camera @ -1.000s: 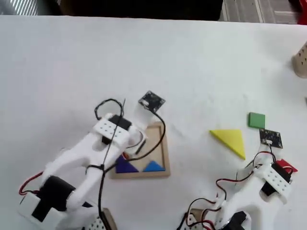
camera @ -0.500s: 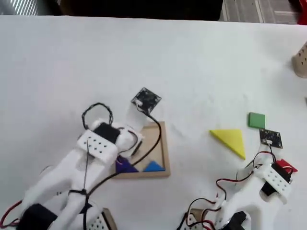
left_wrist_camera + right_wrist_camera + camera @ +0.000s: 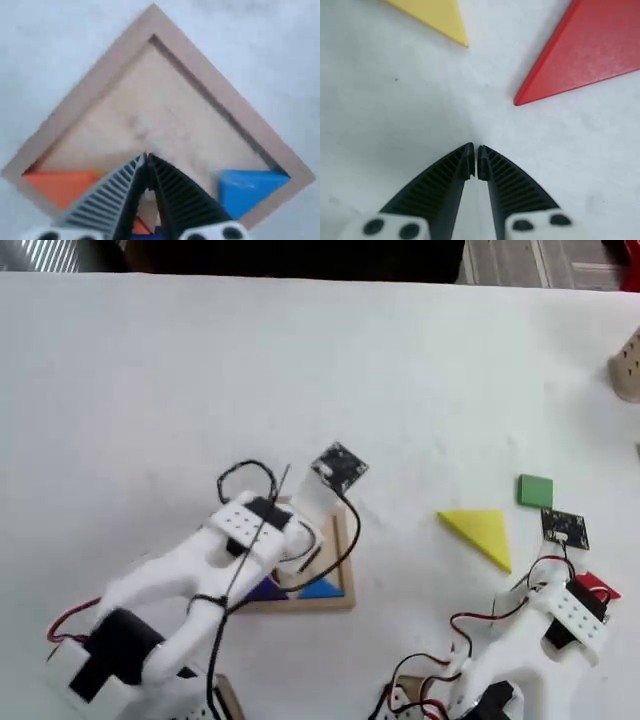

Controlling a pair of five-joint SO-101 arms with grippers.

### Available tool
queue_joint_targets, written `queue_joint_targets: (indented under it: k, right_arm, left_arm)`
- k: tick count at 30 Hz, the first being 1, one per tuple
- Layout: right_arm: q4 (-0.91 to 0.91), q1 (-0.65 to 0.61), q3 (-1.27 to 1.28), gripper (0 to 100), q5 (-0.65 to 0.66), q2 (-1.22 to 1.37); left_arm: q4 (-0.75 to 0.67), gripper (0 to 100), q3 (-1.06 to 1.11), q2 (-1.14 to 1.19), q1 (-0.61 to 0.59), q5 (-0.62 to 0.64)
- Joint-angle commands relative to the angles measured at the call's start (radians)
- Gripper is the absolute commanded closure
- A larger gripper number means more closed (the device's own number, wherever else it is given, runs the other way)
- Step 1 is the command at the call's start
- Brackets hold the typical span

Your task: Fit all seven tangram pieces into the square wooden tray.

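From above, the white surface (image 3: 150,370) carries the square wooden tray (image 3: 347,555) near its middle, and the left arm (image 3: 200,565) lies across the tray's near-left part, hiding much of its floor. A blue piece (image 3: 320,588) and a purple piece (image 3: 262,590) sit inside the tray along its near edge, just beside each other. Well apart to the right, 3 loose pieces lie on the surface: a yellow triangle (image 3: 480,533), a green square (image 3: 536,490) just beyond it, and a red triangle (image 3: 598,586), which is partly covered by the right arm (image 3: 560,615). A perforated wooden object (image 3: 628,365) stands at the far right edge. In the left wrist view, the left end effector (image 3: 148,159) is clenched, its 2 ribbed fingers pressed together with nothing between them, its tip over the bare wooden floor of the tray (image 3: 75,102). An orange piece (image 3: 60,185) fills 1 corner of the tray on one side of the fingers and the blue piece (image 3: 250,185) another corner on the other side. In the right wrist view, the right end effector (image 3: 475,152) is likewise clenched and holds nothing, low over bare surface. A corner of the yellow triangle (image 3: 435,15) and a corner of the red triangle (image 3: 590,50) lie ahead of it, apart from each other and from the fingertips.
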Motion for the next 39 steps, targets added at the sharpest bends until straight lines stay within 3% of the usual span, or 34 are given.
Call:
queue_joint_targets:
  k: [1,6,14,28,39]
  right_arm:
    - [-0.013,-0.010,-0.005,98.1,0.014,-0.007]
    - [-0.013,-0.012,-0.005,98.1,0.014,-0.007]
    - [-0.013,-0.012,-0.005,98.1,0.014,-0.007]
    - [-0.013,-0.013,-0.005,98.1,0.006,-0.007]
    - [-0.012,-0.038,-0.005,98.1,0.005,-0.007]
  left_arm:
    - [0.031,98,-0.063,0.015,-0.024,0.000]
    - [0.068,98,-0.063,0.015,-0.099,-0.005]
    - [0.094,98,-0.072,0.007,-0.093,-0.005]
    - [0.133,98,0.021,-0.374,-0.110,-0.005]
    - [0.089,98,0.199,-0.661,-0.344,-0.005]
